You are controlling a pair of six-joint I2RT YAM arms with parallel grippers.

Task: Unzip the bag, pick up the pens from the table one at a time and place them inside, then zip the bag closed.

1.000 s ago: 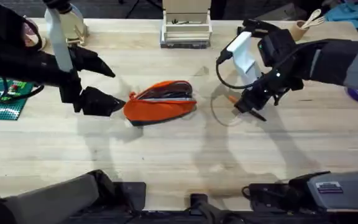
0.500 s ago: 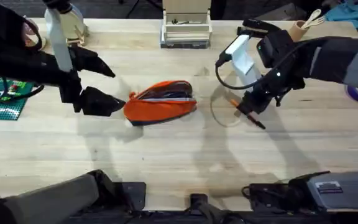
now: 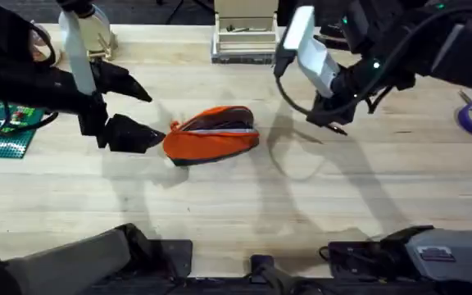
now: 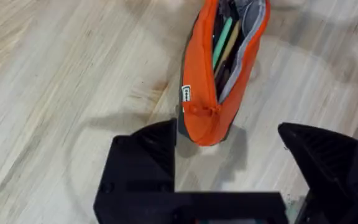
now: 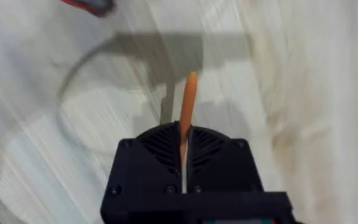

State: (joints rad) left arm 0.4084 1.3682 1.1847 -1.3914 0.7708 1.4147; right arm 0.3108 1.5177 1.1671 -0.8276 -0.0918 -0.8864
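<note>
Right wrist view: the right gripper has its jaws pressed together on the pen, whose orange shaft sticks straight out ahead of the fingertips, clear of the table below; the pen looks light, thin and stiff, smooth enough to swivel or slip in a narrow pinch, so a hold near the middle of the shaft would likely be steadier than one near an end; here most of the shaft that shows lies beyond the jaws, and how much is hidden between them cannot be told; in the overhead view this gripper hangs above the wood, off to the side of the bag, apart from it; the bag is soft fabric, likely to sag or slide if pushed, so it wants bracing at an end; the left wrist view shows the bag's zipper already parted, coloured pens inside, and its near end only appearing between the wide-open jaws of the left gripper, empty, both fingers well above the fabric
</note>
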